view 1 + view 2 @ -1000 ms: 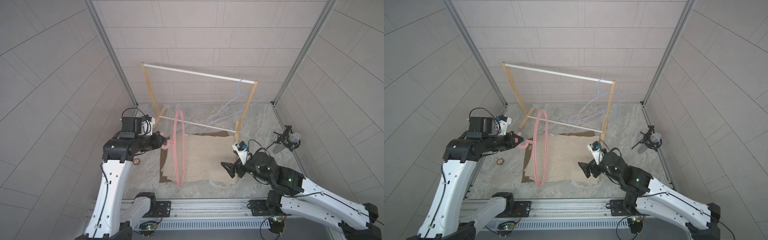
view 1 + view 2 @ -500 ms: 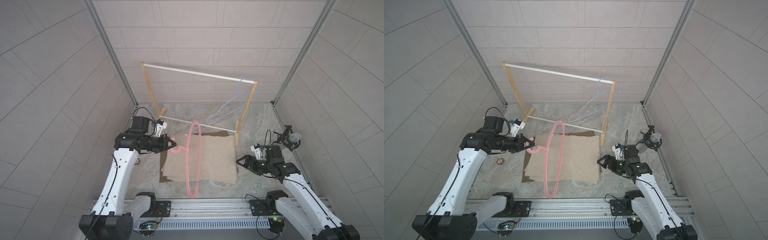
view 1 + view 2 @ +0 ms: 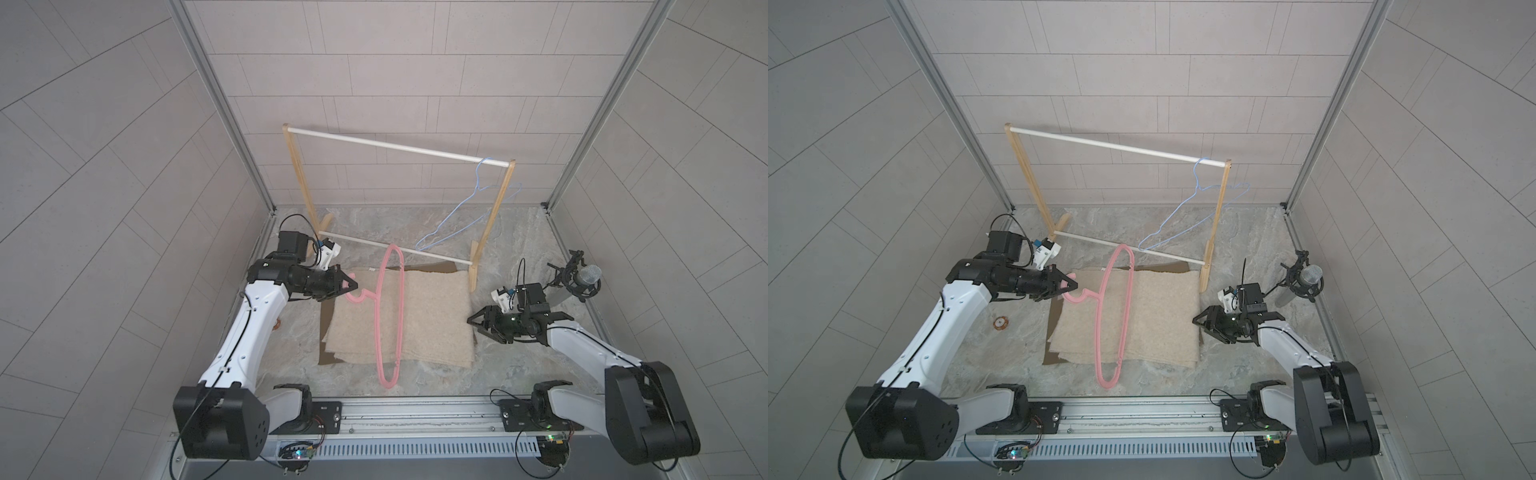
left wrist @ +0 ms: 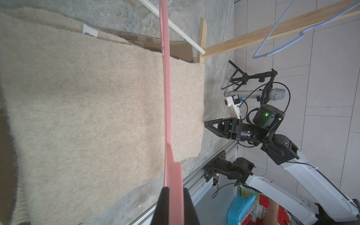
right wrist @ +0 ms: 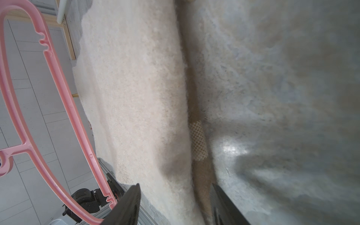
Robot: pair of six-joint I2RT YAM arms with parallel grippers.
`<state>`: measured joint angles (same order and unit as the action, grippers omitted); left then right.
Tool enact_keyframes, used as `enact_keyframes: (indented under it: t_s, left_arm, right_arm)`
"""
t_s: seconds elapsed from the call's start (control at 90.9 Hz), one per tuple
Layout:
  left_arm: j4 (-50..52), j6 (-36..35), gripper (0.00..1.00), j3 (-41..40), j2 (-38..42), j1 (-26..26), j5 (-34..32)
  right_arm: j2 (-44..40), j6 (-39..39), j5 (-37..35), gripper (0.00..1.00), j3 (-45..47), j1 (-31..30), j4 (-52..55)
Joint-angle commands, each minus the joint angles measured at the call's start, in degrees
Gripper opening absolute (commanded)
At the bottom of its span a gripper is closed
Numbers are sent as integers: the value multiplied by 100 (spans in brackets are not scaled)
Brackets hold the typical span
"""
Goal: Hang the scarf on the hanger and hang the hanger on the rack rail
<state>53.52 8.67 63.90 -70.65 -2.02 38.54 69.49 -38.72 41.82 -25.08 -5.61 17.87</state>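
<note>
In both top views the beige scarf [image 3: 432, 320] [image 3: 1158, 320] lies folded flat on the table. My left gripper [image 3: 351, 286] [image 3: 1073, 286] is shut on the hook of the pink hanger [image 3: 376, 297] [image 3: 1098, 296], which stands on edge above the scarf's left half. In the left wrist view the hook sits clamped between the left gripper [image 4: 174, 190] fingers. My right gripper [image 3: 473, 325] [image 3: 1198, 324] is low at the scarf's right edge. In the right wrist view, the right gripper [image 5: 175, 186] is open and straddles the edge of the scarf [image 5: 132, 78].
A wooden rack [image 3: 299, 183] with white rods stands at the back, a blue wire hanger [image 3: 465, 203] hanging at its right end. A brown layer [image 3: 326, 318] shows under the scarf. A microphone on a stand [image 3: 586, 276] is at the far right, a small ring [image 3: 1000, 322] at the left.
The left arm carried the pink hanger rightwards over the scarf. The right arm pulled back to the scarf's right edge, and its jaws have narrowed.
</note>
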Motion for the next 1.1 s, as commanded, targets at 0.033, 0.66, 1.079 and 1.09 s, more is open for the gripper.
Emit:
enact_keyframes:
  t_s: [0.033, 0.66, 1.079, 1.09]
  left_arm:
    - [-279, -221, 0, -54, -209, -26, -16]
    - [-492, -175, 0, -237, -467, -27, -92]
    - [-514, -140, 0, -264, -490, -27, -98]
    - [-516, -143, 0, -264, -491, -27, -95]
  right_arm:
    - [525, -67, 327, 55, -71, 16, -699]
    - [241, -310, 377, 47, -312, -367, -731]
    - [165, 402, -878, 51, -935, -770, 747]
    - [154, 397, -891, 51, -945, -773, 759]
